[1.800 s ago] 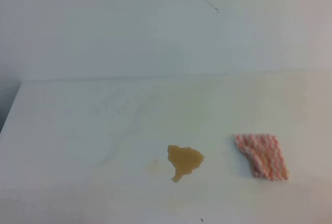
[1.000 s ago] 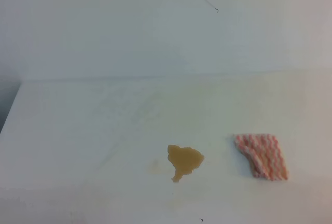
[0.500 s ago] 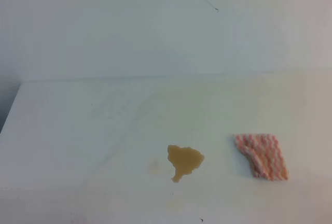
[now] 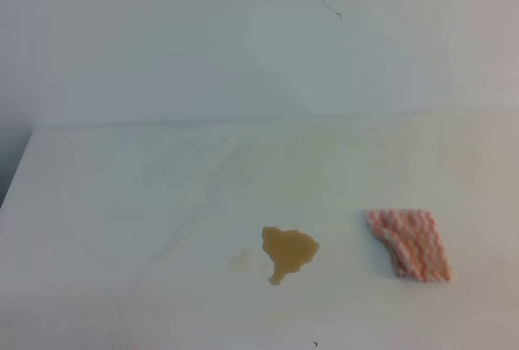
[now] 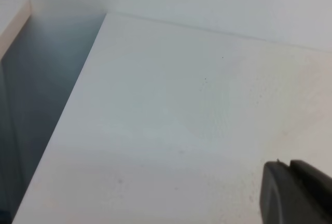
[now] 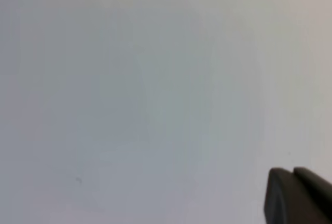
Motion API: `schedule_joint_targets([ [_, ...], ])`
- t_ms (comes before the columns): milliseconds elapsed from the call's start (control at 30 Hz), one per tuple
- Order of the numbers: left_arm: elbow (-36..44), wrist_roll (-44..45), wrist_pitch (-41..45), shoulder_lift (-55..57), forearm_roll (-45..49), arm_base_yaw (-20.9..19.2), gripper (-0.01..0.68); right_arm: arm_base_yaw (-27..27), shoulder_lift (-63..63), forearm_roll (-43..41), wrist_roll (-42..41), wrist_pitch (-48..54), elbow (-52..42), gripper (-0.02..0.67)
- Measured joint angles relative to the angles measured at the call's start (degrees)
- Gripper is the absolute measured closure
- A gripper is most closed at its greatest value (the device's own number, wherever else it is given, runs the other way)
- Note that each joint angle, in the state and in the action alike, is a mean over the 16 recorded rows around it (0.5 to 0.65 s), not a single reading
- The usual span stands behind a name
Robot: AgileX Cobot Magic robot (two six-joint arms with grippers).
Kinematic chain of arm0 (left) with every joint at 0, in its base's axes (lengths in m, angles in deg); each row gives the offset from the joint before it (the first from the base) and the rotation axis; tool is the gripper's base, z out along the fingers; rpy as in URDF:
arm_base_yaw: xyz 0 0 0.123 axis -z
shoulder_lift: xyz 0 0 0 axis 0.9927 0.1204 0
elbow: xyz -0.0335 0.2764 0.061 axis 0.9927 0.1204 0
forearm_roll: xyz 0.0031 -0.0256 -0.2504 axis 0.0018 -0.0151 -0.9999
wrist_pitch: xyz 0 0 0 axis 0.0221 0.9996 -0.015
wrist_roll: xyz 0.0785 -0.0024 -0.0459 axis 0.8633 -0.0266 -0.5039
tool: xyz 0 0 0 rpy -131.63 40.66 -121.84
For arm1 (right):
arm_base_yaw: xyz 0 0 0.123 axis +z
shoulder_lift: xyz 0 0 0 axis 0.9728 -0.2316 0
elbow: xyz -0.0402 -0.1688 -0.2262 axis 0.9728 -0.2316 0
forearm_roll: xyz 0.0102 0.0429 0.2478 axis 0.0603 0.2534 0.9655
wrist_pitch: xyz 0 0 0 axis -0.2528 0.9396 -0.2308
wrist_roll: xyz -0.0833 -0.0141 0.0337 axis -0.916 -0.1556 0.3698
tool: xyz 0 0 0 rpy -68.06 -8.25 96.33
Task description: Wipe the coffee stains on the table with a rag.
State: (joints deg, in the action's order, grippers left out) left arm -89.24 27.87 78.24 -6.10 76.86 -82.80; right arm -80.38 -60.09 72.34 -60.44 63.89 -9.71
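The coffee stains show in the exterior high view: a light-brown blotch (image 4: 289,250) with a short drip tail, and a faint tan smudge (image 4: 241,259) just to its left. The pink-and-white striped rag (image 4: 411,243) lies flat on the white table (image 4: 146,204), to the right of the blotch and apart from it. Neither gripper shows in the exterior high view. In the left wrist view, my left gripper (image 5: 290,165) is a black tip at the bottom right, jaws together, above bare table. In the right wrist view, my right gripper (image 6: 293,171) looks the same, against a plain white surface.
The table's left edge (image 5: 67,110) drops off to a dark grey gap. A white wall (image 4: 243,42) rises behind the table's far edge. Faint yellowish streaks (image 4: 203,180) cross the tabletop.
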Motion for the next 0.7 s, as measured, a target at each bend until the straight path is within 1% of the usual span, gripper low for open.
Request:
schedule_joint_targets([
  [233,0.0,0.0,0.0,0.0,0.0,0.0,0.674,0.0,-0.1,0.4,1.0,-6.2,0.8,0.651],
  [400,-0.2,0.0,0.0,0.0,0.0,0.0,0.674,0.0,-0.1,-3.4,0.4,-7.1,4.3,0.651],
  [567,-0.3,0.0,0.0,0.0,0.0,0.0,0.674,0.0,-1.3,-8.7,-0.1,-3.9,10.1,0.651],
  [700,-0.3,0.0,0.0,0.0,0.0,0.0,0.674,0.0,-4.1,-12.8,0.0,2.0,16.3,0.651],
])
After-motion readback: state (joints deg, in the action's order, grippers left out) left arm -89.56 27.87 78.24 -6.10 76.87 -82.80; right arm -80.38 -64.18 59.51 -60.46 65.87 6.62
